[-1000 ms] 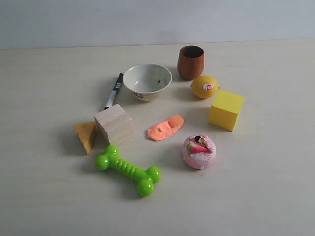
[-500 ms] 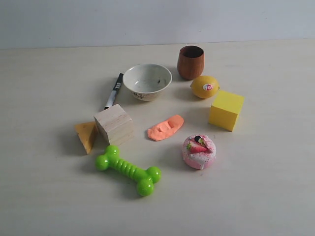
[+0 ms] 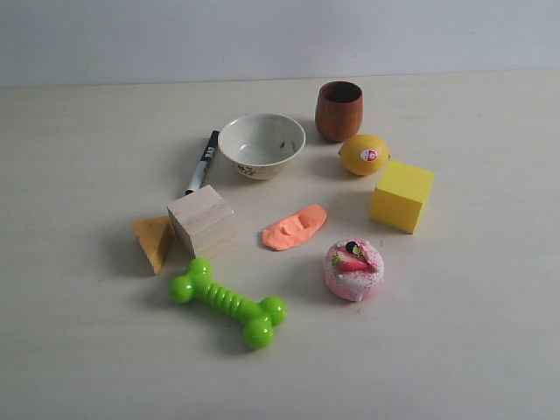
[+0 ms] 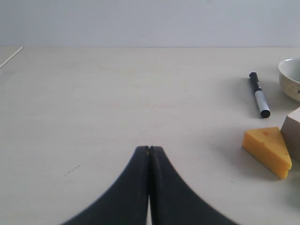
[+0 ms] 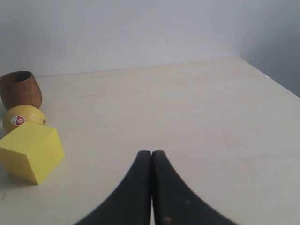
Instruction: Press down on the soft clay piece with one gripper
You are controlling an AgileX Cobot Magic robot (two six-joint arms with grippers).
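Note:
The soft clay piece (image 3: 295, 227), a flat salmon-orange oval with dents in its top, lies on the table between the wooden cube and the pink cake toy. Neither arm shows in the exterior view. My left gripper (image 4: 149, 149) is shut with nothing held, over bare table well away from the clay, which its wrist view does not show. In the right wrist view my right gripper (image 5: 151, 153) is likewise shut on nothing, also above bare table, and there too the clay is out of sight.
Around the clay stand a wooden cube (image 3: 202, 220), tan-orange wedge (image 3: 154, 241), green bone toy (image 3: 227, 302), pink cake toy (image 3: 353, 269), yellow cube (image 3: 402, 196), lemon (image 3: 364, 154), brown cup (image 3: 339, 110), white bowl (image 3: 262, 145) and black marker (image 3: 203, 161).

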